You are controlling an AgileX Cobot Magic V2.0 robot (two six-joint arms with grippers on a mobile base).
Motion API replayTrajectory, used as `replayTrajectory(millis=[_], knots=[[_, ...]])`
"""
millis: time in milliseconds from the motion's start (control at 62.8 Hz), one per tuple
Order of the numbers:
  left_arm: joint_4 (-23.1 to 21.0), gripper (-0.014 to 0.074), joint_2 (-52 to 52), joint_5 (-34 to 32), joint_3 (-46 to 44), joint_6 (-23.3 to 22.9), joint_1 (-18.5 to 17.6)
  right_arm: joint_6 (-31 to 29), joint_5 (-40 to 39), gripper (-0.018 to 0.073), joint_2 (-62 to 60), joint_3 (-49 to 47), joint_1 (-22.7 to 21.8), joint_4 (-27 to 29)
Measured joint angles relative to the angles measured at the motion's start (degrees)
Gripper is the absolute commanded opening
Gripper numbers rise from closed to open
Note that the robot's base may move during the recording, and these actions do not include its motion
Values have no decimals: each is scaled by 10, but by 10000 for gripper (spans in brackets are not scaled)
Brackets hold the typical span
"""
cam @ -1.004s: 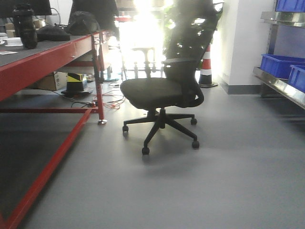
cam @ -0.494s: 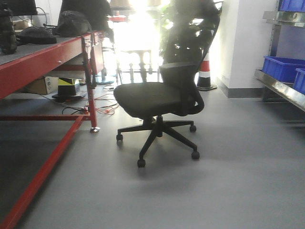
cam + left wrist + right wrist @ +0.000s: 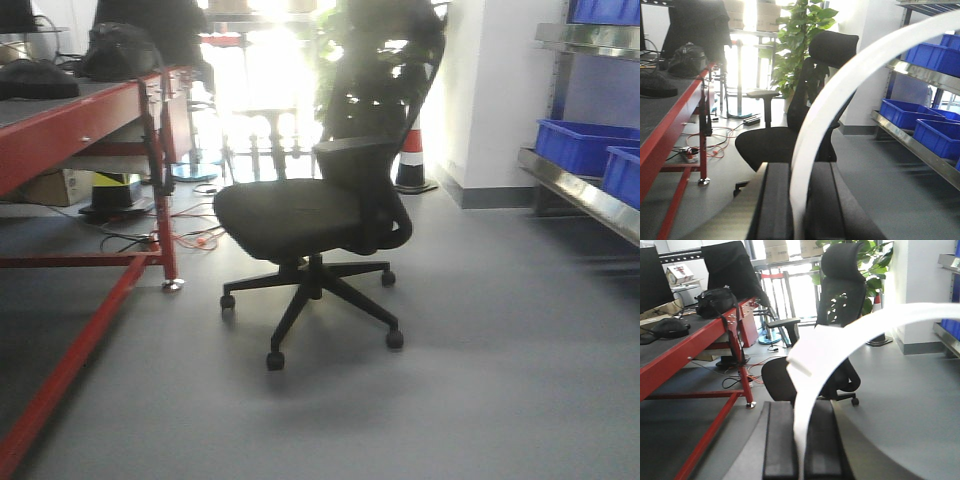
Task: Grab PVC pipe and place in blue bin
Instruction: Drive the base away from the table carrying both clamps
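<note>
1. The cable of my left wrist is white and bent in a long arc. It rises in front of the black fingers [image 3: 775,200] of the left gripper [image 3: 799,172] and sweeps up to the right edge of the left wrist view
2. Those fingers are closed, with no pipe between them
3. In the right wrist view a white cable curves the same way in front of the right gripper [image 3: 801,407]. Its fingers [image 3: 780,440] are likewise closed. I cannot tell whether this is the same length of cable
4. The blue bins [image 3: 575,145] sit on steel shelving [image 3: 580,190] at the right
5. A black office chair [image 3: 310,215] stands on the grey floor [image 3: 480,380], between the shelving and a red workbench [image 3: 60,125] on the left
6. A black bag [image 3: 120,50] rests on the workbench
7. Behind the chair are a potted plant [image 3: 800,45] and, near the white wall, a traffic cone [image 3: 410,160]
</note>
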Motion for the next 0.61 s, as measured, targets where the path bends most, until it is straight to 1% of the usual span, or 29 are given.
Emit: replayTrajectory(millis=[605], knots=[[0, -111, 0, 0, 0, 0, 0, 0, 0, -168, 0, 0, 0, 0]])
